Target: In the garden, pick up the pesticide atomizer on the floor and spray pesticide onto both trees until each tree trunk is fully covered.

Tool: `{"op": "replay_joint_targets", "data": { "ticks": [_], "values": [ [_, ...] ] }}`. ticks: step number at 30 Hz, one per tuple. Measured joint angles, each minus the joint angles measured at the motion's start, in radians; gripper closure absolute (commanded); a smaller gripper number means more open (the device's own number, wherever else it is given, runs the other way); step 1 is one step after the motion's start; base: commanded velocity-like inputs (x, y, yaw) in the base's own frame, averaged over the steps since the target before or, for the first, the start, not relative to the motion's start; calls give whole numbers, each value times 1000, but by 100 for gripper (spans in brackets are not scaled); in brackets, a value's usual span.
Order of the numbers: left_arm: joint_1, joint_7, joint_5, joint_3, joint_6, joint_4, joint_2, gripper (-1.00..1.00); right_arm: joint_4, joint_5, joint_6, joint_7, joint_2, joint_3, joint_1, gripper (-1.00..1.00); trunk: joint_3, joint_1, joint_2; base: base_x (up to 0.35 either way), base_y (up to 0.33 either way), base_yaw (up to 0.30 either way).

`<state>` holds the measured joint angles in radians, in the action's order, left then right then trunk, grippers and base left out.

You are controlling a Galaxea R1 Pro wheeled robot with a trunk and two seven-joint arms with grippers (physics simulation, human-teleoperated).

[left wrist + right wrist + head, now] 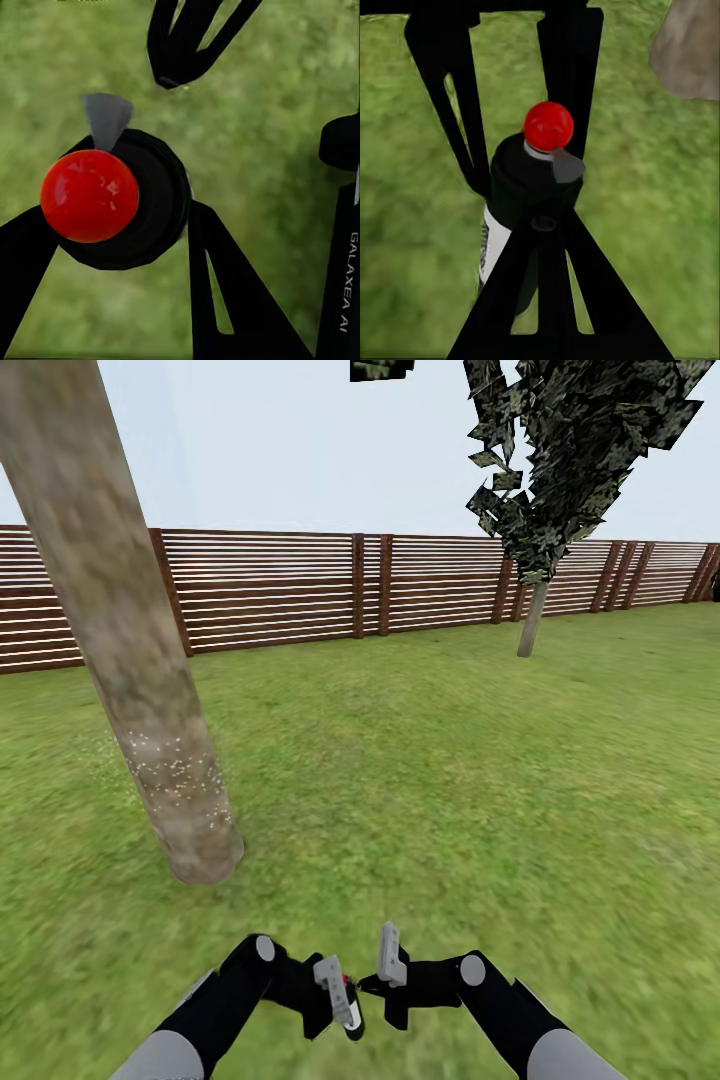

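Low in the head view, both arms reach forward over the lawn (420, 760), their hands nearly meeting. The left hand (340, 1000) holds the bottle (352, 1010), a small dark sprayer with a red top; its fingers (22, 255) press against the dark body on both sides, and the red cap (90, 195) faces the left wrist camera. The right hand (392, 965) sits just beside the left one. In the right wrist view the bottle (521, 202) stands upright, its white label showing, with dark fingers (574, 67) framing it, but I cannot tell whether the right hand is wide or narrow, or whether it touches the bottle.

To the left and a little farther off, a thick tan-grey trunk (120, 630) rises from the grass and leans in the picture. Fine white specks (180, 770) dot its lower part. Far to the right, a second tree (550, 490) with blocky dark foliage stands on a thin pale trunk (532, 620) near the brown slatted fence (300, 590) that closes the lawn.
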<state>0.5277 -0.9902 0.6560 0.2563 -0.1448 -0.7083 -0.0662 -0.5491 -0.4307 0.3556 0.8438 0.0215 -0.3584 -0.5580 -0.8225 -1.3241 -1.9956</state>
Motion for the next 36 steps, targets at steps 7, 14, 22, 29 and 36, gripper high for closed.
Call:
{"op": "replay_joint_targets", "data": {
  "ticks": [7,14,22,29,36],
  "values": [
    [0,-6,7,-56,0,0,74,100,1,-1,2,2,-42,5,0,100,0,0,0,0,0,0],
    [-9,-10,7,-63,2,0,215,100,4,-2,3,2,-92,4,0,100,0,0,0,0,0,0],
    [-13,31,7,-198,-1,2,331,100,169,8,5,-150,-205,7,2,-100,0,0,0,0,0,0],
    [-113,437,-81,-763,179,149,259,100,470,230,9,-816,-129,36,6,-100,0,0,0,0,0,0],
    [-176,967,-145,-869,602,574,249,100,518,577,202,-936,-113,61,129,-100,0,0,0,0,0,0]
  ]
}}
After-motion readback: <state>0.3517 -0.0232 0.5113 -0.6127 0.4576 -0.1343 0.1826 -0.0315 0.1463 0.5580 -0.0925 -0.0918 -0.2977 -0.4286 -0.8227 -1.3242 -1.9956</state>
